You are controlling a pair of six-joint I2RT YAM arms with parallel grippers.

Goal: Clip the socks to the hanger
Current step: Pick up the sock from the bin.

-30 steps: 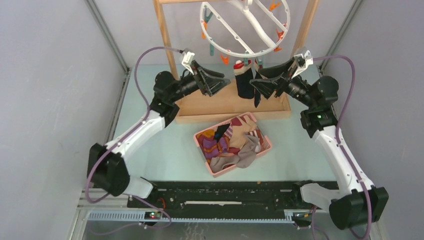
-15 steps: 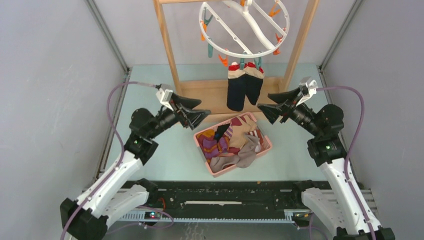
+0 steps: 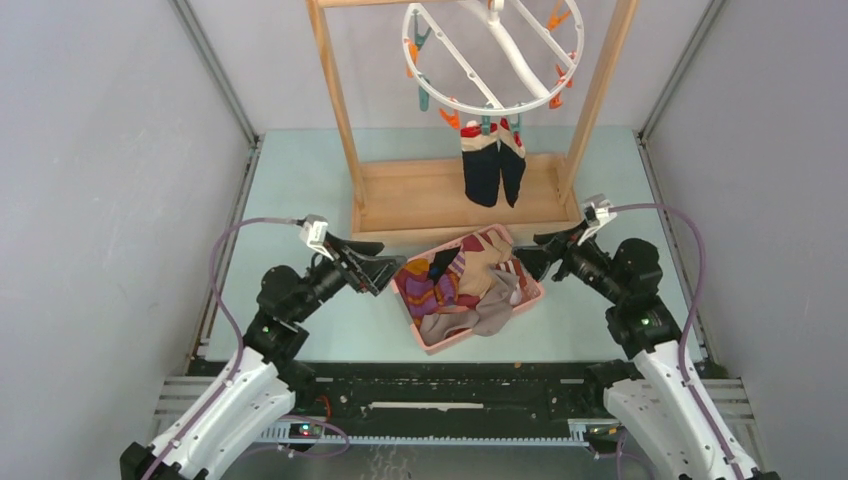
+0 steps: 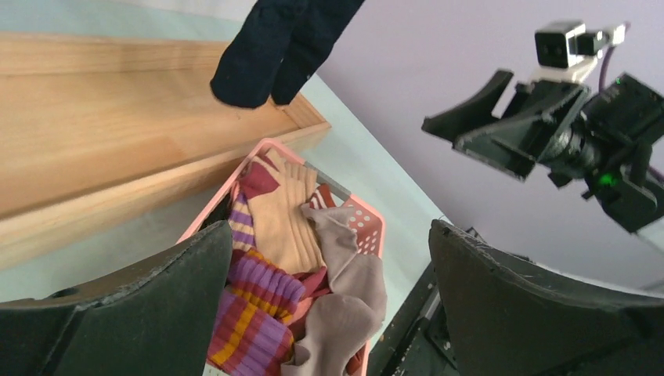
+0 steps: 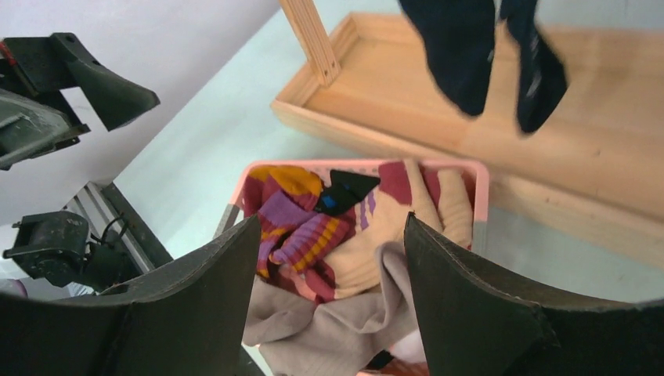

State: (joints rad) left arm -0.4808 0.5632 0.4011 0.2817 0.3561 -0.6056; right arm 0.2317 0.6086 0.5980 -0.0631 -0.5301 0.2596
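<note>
The left fingers [image 4: 149,301] are spread as wide as they go and hold nothing. They hover just left of the pink basket [image 4: 365,219] and touch nothing. The right fingers [image 5: 188,313] stand well apart too, a little less wide, also empty, poised at the basket's right side.

A pair of navy socks [image 3: 492,170] hangs from clips on the near rim of the hanger [image 3: 512,55], over the wooden rack base [image 3: 420,200]. Their long axis runs straight up and down, red and cream cuffs at the top, toes pointing down. The two hang side by side and touching, clear of the wood.

The other socks lie heaped in the basket on the surface [image 3: 300,180], between the two arms. They include a purple-orange striped sock [image 3: 432,290], a tan sock [image 3: 483,262] and a crumpled grey-tan sock [image 3: 490,310].
</note>
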